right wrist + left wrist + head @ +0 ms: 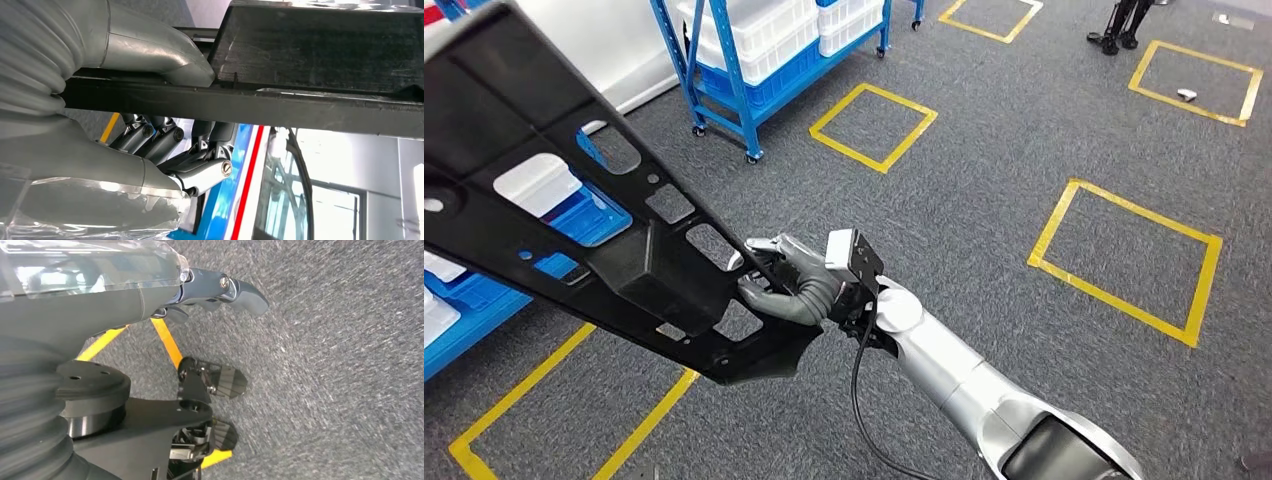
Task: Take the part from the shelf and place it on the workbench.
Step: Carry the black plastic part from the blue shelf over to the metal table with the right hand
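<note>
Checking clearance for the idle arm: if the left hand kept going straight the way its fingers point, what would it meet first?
Most likely the grey carpet. In the wrist view the left hand holds nothing and its fingers point out over bare floor, with nothing between. How far off the floor lies is unclear.

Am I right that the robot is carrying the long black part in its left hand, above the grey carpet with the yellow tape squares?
Not quite: the right hand grips the long black part, as the head view shows, with the silver arm coming in from the right. The rest holds: the part is carried above the grey carpet with the yellow tape squares.
</note>
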